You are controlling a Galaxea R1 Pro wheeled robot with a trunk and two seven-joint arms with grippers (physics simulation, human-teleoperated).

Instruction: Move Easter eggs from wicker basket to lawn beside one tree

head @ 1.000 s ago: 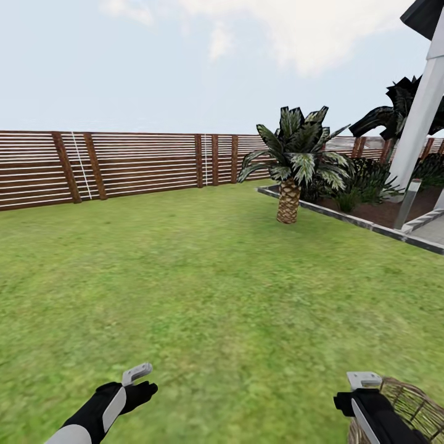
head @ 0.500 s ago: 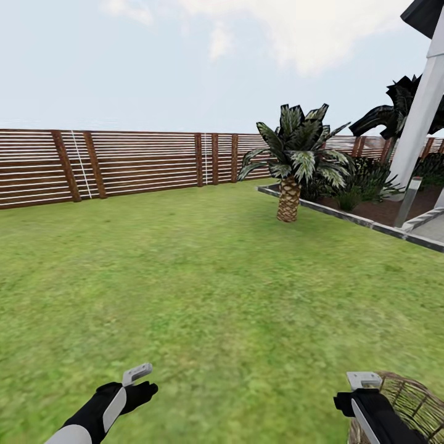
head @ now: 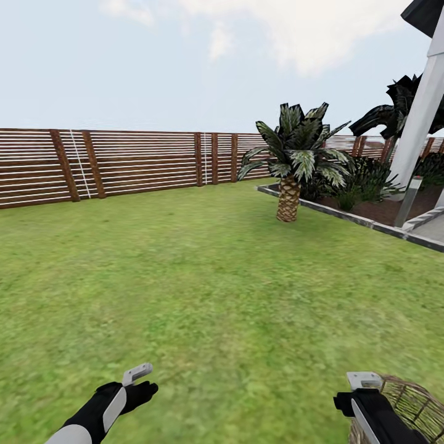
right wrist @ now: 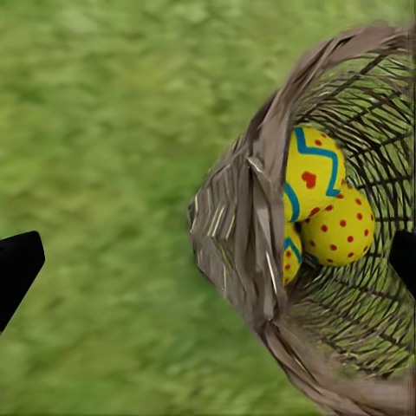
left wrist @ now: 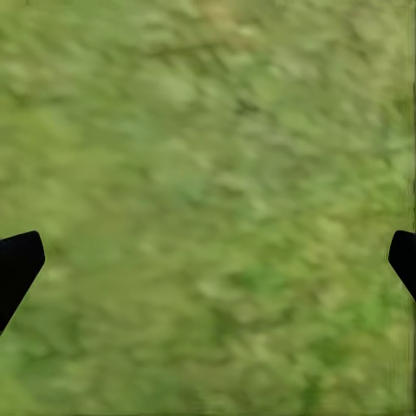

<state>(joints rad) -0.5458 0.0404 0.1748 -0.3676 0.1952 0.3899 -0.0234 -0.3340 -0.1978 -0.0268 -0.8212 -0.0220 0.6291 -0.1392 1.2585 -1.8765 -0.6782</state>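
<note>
The wicker basket stands on the lawn under my right gripper, which is open, with its dark fingertips far apart at the view's edges. Three yellow Easter eggs lie inside, against the wall. One has a blue zigzag, one has red dots, and one is half hidden below them. In the head view the basket sits just beside my right arm. My left gripper is open over bare grass. The tree is in the head view.
A short palm grows just right of centre, beside a stone-edged planting bed with bushes. A white slanted post rises at the right edge. A brown slatted fence closes off the back of the garden.
The whole head view has shifted very slightly, so the palm and fence sit a little higher. Both arms and the basket hold their places.
</note>
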